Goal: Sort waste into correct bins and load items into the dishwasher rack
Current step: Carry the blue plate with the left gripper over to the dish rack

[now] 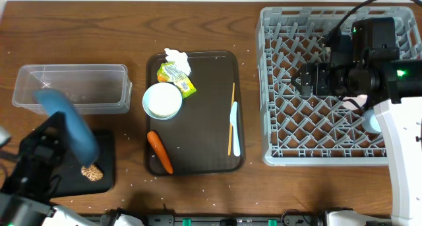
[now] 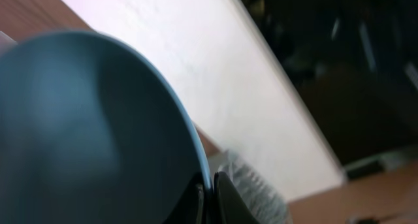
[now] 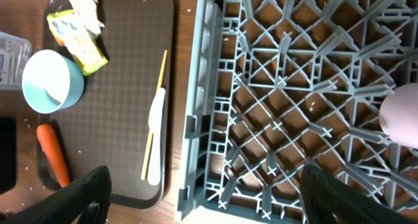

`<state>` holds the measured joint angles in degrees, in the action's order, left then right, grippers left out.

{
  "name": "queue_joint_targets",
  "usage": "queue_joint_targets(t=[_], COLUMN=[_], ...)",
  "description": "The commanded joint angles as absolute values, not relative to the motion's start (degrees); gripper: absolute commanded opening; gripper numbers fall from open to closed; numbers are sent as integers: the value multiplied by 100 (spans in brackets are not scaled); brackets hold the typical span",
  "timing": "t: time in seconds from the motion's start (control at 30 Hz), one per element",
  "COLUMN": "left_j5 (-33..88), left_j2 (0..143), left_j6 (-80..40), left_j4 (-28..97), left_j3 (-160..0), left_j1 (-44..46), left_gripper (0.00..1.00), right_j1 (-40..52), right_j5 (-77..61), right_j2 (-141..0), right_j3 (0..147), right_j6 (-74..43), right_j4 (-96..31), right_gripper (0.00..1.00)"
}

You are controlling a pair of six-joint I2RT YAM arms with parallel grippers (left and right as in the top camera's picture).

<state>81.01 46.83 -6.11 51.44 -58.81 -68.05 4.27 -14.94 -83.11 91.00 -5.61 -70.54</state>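
- Blue plate (image 1: pixel 69 124), seen from overhead, stands tilted on edge at the bench's (image 1: pixel 198 22) near-left corner, over the black tray (image 1: pixel 109 147). I judge the tilt is meant to let scraps slide off. A brown lump (image 1: pixel 92 172) lies on that tray, and the tub (image 1: pixel 72 87) sits just behind it.
- Mid-bench, the serving tray (image 1: pixel 201 134) carries what is left to sort: tissue (image 1: pixel 177 56) and wrapper (image 1: pixel 177 78) at its far edge, bowl (image 1: pixel 162 101) at its left edge, carrot (image 1: pixel 160 151) in its near-left corner, and chopsticks (image 1: pixel 232 117) and knife (image 1: pixel 235 120) along its right edge.
- The rack (image 1: pixel 283 28) fills the bench's right end. My right gripper (image 1: pixel 300 78) hangs above it, with a pink cup (image 1: pixel 357 102) and a blue cup (image 1: pixel 374 122) towards the rack's right edge.
- From the left wrist, my left gripper (image 2: pixel 210 198) is pinched tight on the plate's rim, and the plate fills most of the view.
- From the right wrist, the fingers (image 3: pixel 85 198) are spread wide with nothing between them, only lattice below. I take it that hand is free.
- The surface is dark wood dotted with rice grains (image 1: pixel 246 63). Beyond it are a pale wall and blurred dark clutter.
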Motion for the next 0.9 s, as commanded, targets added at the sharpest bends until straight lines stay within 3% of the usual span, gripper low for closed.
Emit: queue_joint_targets(t=[0.0,0.13,0.33,0.57,0.87], left_j5=[7218,6112,5865,5194,4724], left_j2=[4558,4560,4678,5343,7085], left_j6=[-458,-451,-722,-2001,-3750], left_j4=[5000,4976,4125,2045,-1190], left_j3=[-5972,-6055,-6055,-6055,-6055], left_j1=[-5986,-4615,-2497,-174,1448], left_gripper=[6,6,6,6,6], right_j1=[491,491,469,-110,-1500], right_j5=[-1485,-1485,-1481,-1538,-1651], right_j2=[-8318,-8315,-8315,-8246,-7992], right_j3=[9096,9096,9096,9120,9120], right_j6=[-510,-585,-930,-1181,-1415], right_j4=[-6976,-6866,-6746,-6667,-6659], right_gripper=[86,86,84,85,91])
